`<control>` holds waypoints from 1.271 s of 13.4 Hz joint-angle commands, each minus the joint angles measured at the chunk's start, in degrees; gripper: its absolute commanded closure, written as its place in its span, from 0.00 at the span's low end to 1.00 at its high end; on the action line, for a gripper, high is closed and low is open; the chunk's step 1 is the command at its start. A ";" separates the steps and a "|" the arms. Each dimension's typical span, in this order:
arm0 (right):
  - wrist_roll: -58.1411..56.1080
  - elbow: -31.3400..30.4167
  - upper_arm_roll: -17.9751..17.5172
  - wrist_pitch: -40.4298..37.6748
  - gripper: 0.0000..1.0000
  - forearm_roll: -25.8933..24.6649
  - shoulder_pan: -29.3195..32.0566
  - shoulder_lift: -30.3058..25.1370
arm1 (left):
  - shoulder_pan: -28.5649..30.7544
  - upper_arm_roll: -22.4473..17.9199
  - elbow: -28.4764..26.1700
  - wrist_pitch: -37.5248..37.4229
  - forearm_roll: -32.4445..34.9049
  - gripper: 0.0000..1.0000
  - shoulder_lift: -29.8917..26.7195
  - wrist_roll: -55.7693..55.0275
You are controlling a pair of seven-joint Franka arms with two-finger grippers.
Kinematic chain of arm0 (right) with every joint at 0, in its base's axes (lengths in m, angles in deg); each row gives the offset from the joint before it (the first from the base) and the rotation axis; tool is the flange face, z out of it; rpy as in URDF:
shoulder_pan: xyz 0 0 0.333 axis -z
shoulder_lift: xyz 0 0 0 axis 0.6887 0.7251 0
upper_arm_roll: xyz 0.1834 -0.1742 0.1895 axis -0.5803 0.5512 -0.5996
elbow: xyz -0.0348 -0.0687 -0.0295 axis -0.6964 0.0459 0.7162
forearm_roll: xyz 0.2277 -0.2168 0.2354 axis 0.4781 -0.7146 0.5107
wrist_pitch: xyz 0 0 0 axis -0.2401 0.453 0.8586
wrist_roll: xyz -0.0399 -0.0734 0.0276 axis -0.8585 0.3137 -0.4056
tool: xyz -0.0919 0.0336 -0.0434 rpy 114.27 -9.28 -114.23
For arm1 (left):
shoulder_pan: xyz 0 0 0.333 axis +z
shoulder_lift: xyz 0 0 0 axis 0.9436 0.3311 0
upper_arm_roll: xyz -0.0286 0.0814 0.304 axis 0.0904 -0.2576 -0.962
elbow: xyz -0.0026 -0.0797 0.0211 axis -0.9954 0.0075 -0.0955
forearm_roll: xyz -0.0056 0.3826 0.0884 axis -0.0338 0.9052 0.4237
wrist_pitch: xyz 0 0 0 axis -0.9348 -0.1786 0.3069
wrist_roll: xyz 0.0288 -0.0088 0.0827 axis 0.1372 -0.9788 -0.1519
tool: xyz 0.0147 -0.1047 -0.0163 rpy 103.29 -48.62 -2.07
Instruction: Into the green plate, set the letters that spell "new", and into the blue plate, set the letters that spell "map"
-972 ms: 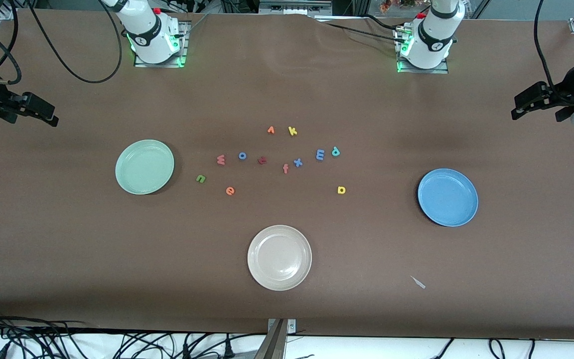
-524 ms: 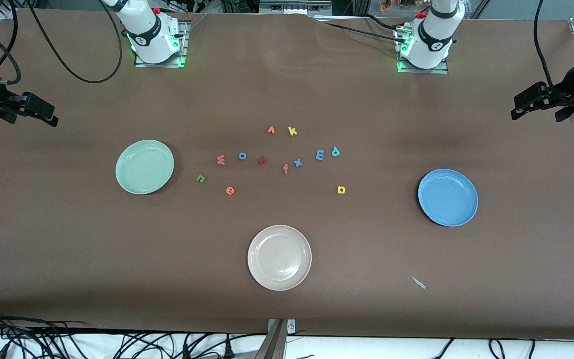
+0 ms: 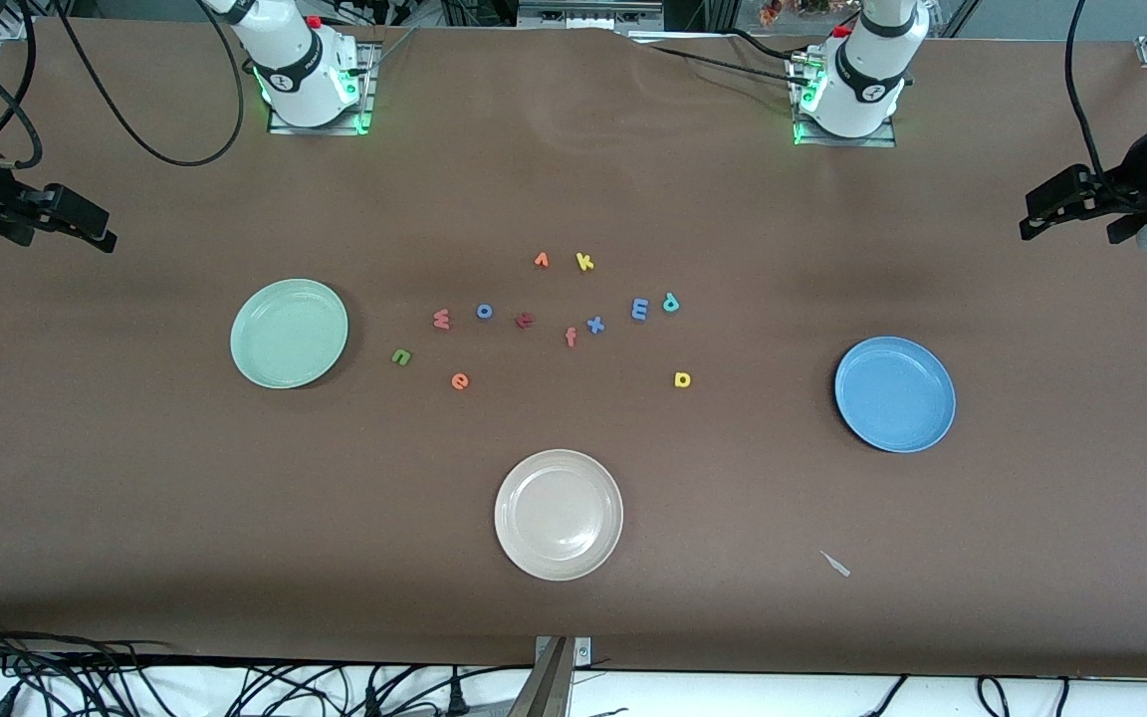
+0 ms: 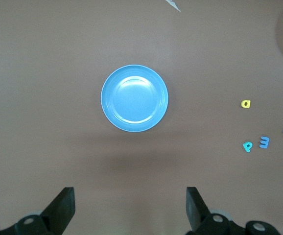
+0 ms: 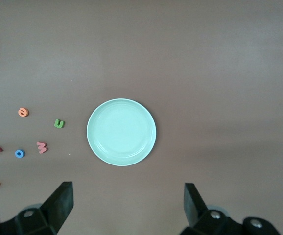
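Lying flat, green n (image 3: 401, 357) sideways.

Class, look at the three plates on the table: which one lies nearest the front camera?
The beige-white plate; it sits lowest in the front view, while the green plate and blue plate lie farther up.

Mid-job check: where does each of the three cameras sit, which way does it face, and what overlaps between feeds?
Front view: high across the table, facing both arm bases; shows every plate and letter, left gripper and right gripper waiting at the table's ends.
Left wrist view: looks straight down on the blue plate; own open fingers show.
Right wrist view: looks straight down on the green plate; own open fingers show.
Shared: the front view also holds the blue plate and green plate.
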 commanded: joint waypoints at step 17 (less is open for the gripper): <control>0.63 0.76 0.18 -1.07 0.00 -0.40 -0.29 0.00 | 0.09 0.06 0.65 0.85 0.10 0.00 1.08 1.38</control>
